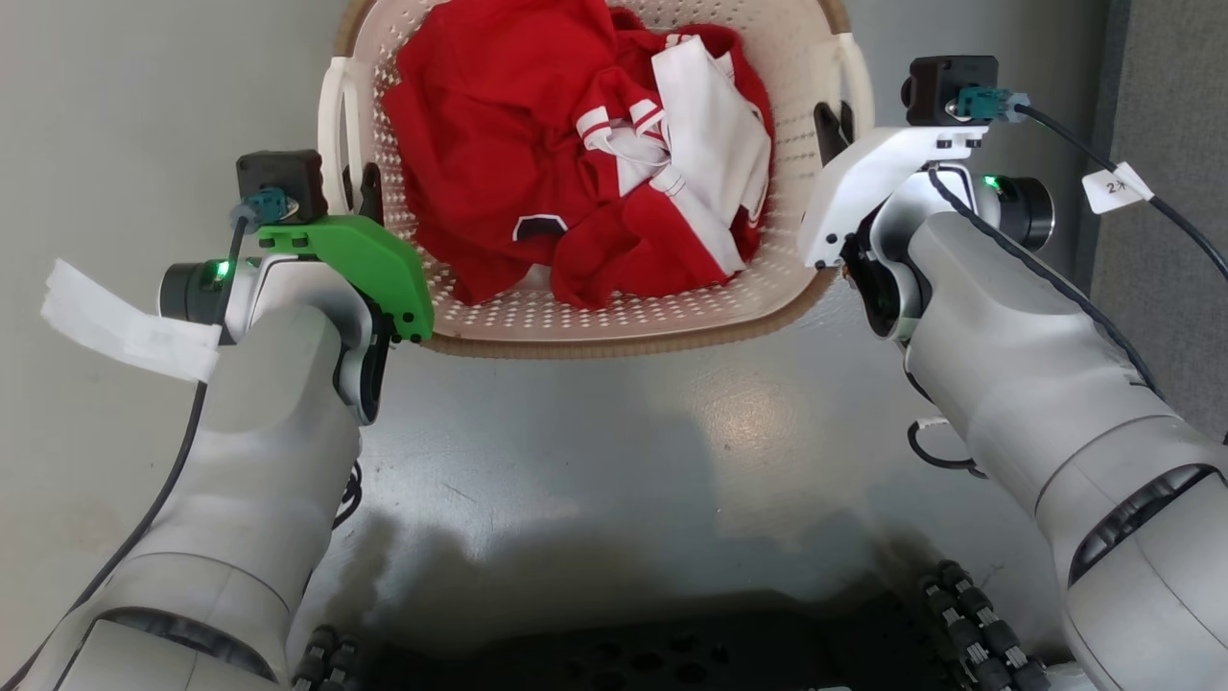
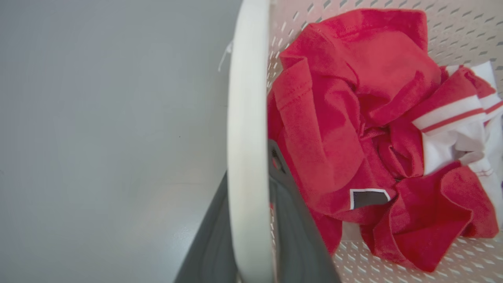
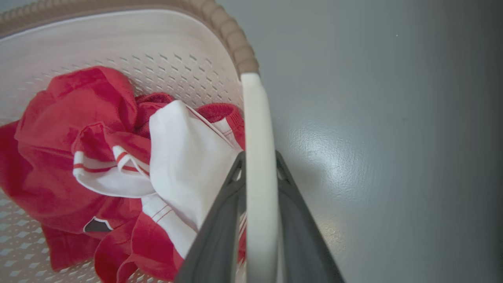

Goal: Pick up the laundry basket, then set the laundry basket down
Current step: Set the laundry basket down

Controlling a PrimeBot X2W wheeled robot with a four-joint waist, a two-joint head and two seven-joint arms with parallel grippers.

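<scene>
Basket [image 1: 614, 338] of red and white clothes [image 1: 576, 163] sits at upper centre of the head frame, over grey floor [image 1: 614, 451]. Left claw [image 2: 251, 165] and right claw [image 3: 260, 157] each pinch a loop handle [image 2: 247, 98], fingers nearly closed; lower both evenly, keeping it level, then open them to let go. Its far end is cut off; whether its base touches floor, I cannot tell.

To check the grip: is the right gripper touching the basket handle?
Touching. Right wrist view: the right gripper clamps both fingers on the white handle.
</scene>
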